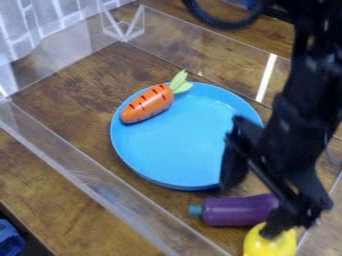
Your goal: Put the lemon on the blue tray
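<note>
The lemon (266,243), glossy yellow, lies at the bottom right edge, off the tray and partly cut off by the frame. The blue tray (181,140) fills the middle, round with a low rim. My gripper (265,192) hangs low over the tray's near right rim, pointing down, its dark fingers (238,162) spread wide and open. One finger stands on the tray's edge and the other comes down just above the lemon. Nothing is held.
An orange carrot (150,102) lies on the tray's far left part. A purple eggplant (235,209) lies between tray and lemon, under the gripper. Clear plastic walls (80,165) fence the wooden table on all sides.
</note>
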You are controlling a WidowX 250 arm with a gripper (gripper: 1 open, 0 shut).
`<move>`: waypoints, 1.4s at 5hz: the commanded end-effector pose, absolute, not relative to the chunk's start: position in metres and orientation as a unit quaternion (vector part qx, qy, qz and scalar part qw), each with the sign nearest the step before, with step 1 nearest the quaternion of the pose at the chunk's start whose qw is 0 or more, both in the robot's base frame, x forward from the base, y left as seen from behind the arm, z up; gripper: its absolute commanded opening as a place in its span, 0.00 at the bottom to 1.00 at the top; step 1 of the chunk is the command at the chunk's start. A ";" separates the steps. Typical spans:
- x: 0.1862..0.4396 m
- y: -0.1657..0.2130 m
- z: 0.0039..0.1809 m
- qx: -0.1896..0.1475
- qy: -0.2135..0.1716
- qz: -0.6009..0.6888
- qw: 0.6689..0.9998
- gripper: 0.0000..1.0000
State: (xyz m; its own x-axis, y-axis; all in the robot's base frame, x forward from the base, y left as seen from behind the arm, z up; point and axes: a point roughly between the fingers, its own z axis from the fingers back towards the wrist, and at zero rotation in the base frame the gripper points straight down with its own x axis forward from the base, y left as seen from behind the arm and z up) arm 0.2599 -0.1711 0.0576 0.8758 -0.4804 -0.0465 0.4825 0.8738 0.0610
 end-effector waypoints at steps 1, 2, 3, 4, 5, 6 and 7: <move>0.260 -0.180 0.050 0.030 0.001 -0.270 0.962 1.00; 0.263 -0.178 0.043 0.033 0.006 -0.277 0.960 1.00; 0.265 -0.176 0.034 0.032 0.009 -0.278 0.960 1.00; 0.266 -0.177 0.032 0.030 0.015 -0.287 0.957 1.00; 0.267 -0.175 0.031 0.030 0.016 -0.288 0.957 0.00; 0.268 -0.172 0.032 0.032 0.019 -0.287 0.957 0.00; 0.268 -0.169 0.038 0.035 0.024 -0.287 0.957 0.00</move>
State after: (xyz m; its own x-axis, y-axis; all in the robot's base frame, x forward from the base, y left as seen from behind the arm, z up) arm 0.2563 -0.1679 0.0217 0.8231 -0.5538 -0.1256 0.5629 0.8249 0.0516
